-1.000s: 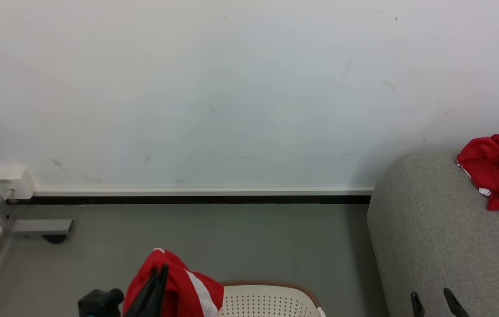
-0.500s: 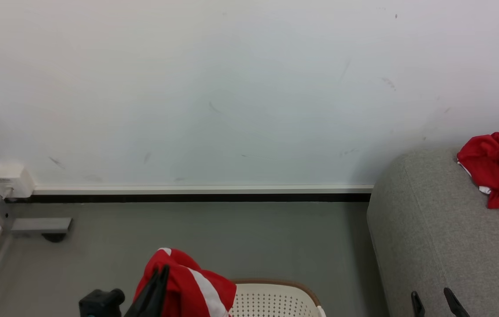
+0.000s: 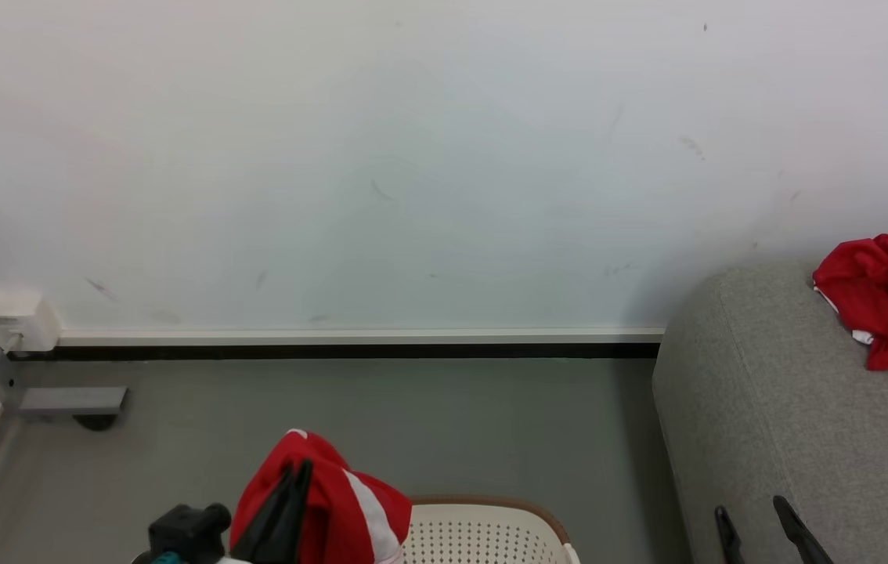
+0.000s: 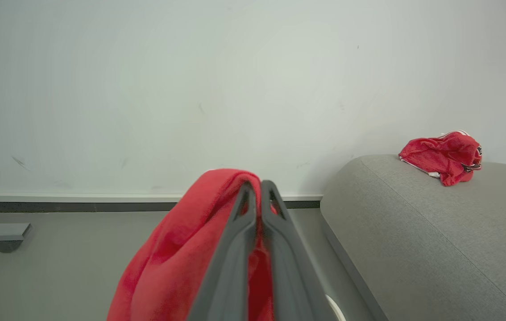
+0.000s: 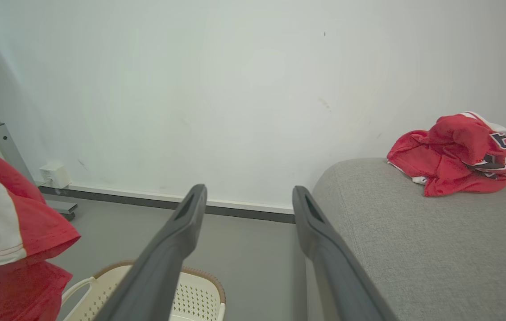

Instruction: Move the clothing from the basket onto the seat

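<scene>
Nearest: my left gripper (image 3: 297,468), fingers pressed together and clamped on a red jersey (image 3: 350,501) with a white stripe, raised over the left end of the basket (image 3: 491,504). The cloth hangs on both sides of the fingers. Right of the basket: my right gripper (image 3: 749,507), fingers apart and holding nothing, in front of the seat (image 3: 788,407). Farther right of the basket, a second jersey (image 3: 882,305) lies crumpled on the seat. Beyond the basket: grey floor (image 3: 413,423), then the white wall (image 3: 413,157).
</scene>
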Available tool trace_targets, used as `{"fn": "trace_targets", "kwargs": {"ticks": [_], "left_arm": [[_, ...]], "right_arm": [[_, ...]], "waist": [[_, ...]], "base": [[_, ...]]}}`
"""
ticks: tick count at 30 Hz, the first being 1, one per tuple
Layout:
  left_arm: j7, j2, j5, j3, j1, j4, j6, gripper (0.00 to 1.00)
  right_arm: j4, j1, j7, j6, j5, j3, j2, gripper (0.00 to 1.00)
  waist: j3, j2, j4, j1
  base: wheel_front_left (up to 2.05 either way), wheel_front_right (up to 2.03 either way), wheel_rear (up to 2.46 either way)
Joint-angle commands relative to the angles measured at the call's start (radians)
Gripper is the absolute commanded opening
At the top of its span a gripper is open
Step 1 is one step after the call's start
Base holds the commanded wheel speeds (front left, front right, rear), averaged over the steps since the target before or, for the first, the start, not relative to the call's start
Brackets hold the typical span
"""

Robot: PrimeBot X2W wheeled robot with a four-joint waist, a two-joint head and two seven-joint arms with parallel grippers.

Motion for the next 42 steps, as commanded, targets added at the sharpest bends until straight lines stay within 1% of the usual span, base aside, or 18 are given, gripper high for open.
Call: {"fn": "trace_targets", "kwargs": {"ticks": [1,5,12,20,24,30,35,39,40,41,42], "left_arm": [[0.003,-0.002,0.013,-0.005,-0.018,-0.016,-0.006,0.00],[0.011,-0.007,0.021,-0.022,-0.039,-0.046,-0.012,0.00],[0.049,-0.033,0.040,-0.073,-0.089,-0.117,-0.027,0.00],[0.089,-0.093,0.048,-0.159,-0.136,-0.145,-0.059,0.00],[0.100,-0.130,0.051,-0.207,-0.158,-0.137,-0.078,0.00],[0.116,-0.169,0.061,-0.278,-0.180,-0.134,-0.106,0.00],[0.127,-0.177,0.051,-0.311,-0.181,-0.147,-0.119,0.00],[0.138,-0.170,0.029,-0.333,-0.174,-0.174,-0.133,0.00],[0.140,-0.167,0.025,-0.335,-0.174,-0.180,-0.134,0.00],[0.142,-0.165,0.023,-0.338,-0.174,-0.185,-0.136,0.00],[0.144,-0.164,0.018,-0.339,-0.172,-0.191,-0.138,0.00]], "right_arm": [[-0.020,-0.016,0.001,-0.002,-0.009,0.017,-0.010,1.00],[-0.056,-0.026,0.001,-0.002,-0.010,0.060,-0.025,1.00],[-0.135,-0.059,0.001,-0.002,0.006,0.195,-0.058,1.00],[-0.165,-0.119,0.001,-0.002,0.037,0.384,-0.077,1.00],[-0.149,-0.154,0.001,-0.002,0.051,0.447,-0.081,1.00],[-0.127,-0.183,0.001,-0.002,0.063,0.472,-0.084,1.00],[-0.111,-0.182,0.001,-0.002,0.053,0.440,-0.084,1.00],[-0.091,-0.172,0.001,-0.002,0.058,0.426,-0.090,1.00],[-0.087,-0.172,0.001,-0.002,0.063,0.423,-0.090,0.93],[-0.080,-0.171,0.001,-0.002,0.068,0.421,-0.090,0.69],[-0.075,-0.170,0.001,-0.002,0.072,0.420,-0.090,0.49]], "waist": [[0.001,0.0000,-0.002,0.0000],[0.001,0.0000,-0.005,0.0000],[0.001,0.0000,-0.010,0.0000],[0.000,0.0000,-0.023,0.0000],[0.001,0.0000,-0.031,0.0000],[0.004,0.0000,-0.041,0.0000],[0.007,0.0000,-0.052,0.0000],[0.009,0.0000,-0.058,0.0000],[0.009,0.0000,-0.059,0.0000],[0.009,0.0000,-0.060,0.0000],[0.009,0.0000,-0.061,0.0000]], "base": [[0.00,0.00,0.00],[0.00,0.00,0.00],[0.00,0.00,0.00],[0.00,0.00,0.00],[0.00,0.00,0.00],[0.00,0.00,0.00],[0.00,0.00,0.00],[0.00,0.00,0.00],[0.00,0.00,0.00],[0.00,0.00,0.00],[0.00,0.00,0.00]]}}
